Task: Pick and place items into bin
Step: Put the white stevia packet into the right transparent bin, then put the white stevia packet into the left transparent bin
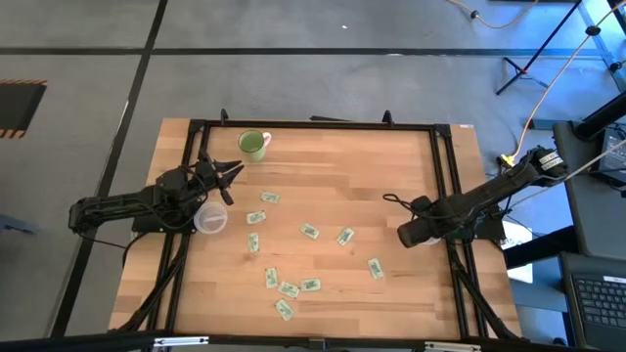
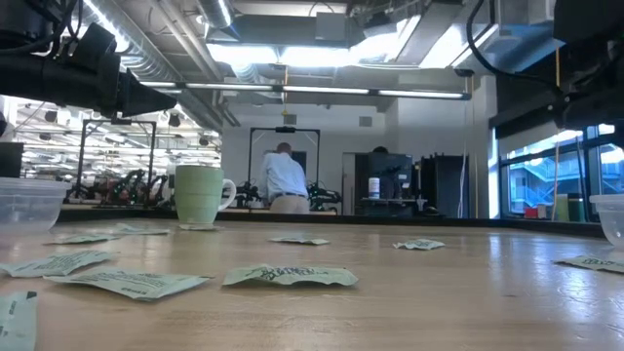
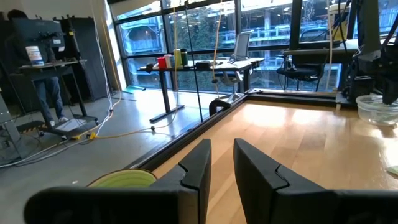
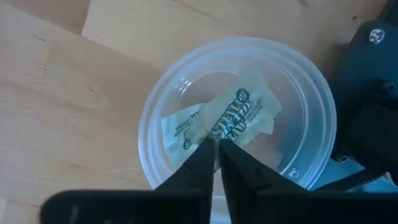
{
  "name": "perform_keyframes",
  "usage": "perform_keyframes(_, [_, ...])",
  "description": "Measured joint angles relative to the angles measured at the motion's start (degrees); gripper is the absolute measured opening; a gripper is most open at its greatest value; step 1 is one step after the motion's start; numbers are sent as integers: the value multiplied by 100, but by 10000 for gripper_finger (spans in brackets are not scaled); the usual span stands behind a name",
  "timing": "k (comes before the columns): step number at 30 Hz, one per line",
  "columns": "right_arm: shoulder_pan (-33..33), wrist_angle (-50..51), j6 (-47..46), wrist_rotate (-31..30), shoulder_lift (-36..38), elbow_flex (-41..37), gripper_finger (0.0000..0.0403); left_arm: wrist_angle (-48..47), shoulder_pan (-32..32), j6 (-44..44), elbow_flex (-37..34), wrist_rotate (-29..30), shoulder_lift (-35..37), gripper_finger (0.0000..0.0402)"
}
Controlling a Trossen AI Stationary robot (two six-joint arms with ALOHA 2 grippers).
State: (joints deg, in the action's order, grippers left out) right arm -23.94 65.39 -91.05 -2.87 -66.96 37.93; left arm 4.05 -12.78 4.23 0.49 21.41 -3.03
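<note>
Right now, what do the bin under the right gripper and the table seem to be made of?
The bin looks like clear, glossy plastic: the packets and table show through its wall. The table looks like pale wood with a smooth finish, showing plank seams.

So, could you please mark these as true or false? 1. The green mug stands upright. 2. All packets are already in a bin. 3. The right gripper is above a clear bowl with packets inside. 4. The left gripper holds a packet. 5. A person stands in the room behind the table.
1. True: the green mug stands upright on the table.
2. False: many packets lie scattered on the table.
3. True: the right gripper is over the clear bowl, which holds packets.
4. False: the left gripper is open, with nothing in it.
5. True: a person stands there, far back.
</note>
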Motion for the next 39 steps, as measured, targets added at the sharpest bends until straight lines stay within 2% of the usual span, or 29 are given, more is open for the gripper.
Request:
perform_keyframes(8, [4,128,-22,-115,0,192,130,0,0,-2,0,0,0,63])
perform_keyframes(13, [-1,132,89,-629,0,855,157,0,0,0,0,0,0,63])
perform_keyframes(16, [-35,-314,808,-1002,0,1201,160,0,0,-1,0,-2,0,63])
perform_keyframes(20, [-37,-1462,2212,-1232,0,1323,160,0,2,-57,0,-118,0,63])
perform_keyframes(22, [-35,-1975,2791,-1323,-1,1323,161,43,2,-97,0,-597,-2,65])
perform_keyframes(27, [-35,-2677,4095,-1603,-2,1323,161,415,108,-165,130,-2682,-98,93])
perform_keyframes(29, [-33,-2818,4502,-1611,-6,1323,161,549,255,-254,211,-3019,-213,107])
perform_keyframes(33, [-33,-3221,4922,-1705,-125,1325,161,499,577,-185,368,-2886,-611,125])
perform_keyframes(37, [-26,-3428,5235,-1703,-338,1323,161,307,921,-93,737,-2826,-1363,127])
perform_keyframes(39, [-24,-3450,5265,-1709,-424,1325,161,-161,1078,-54,1057,-2448,-1895,127])
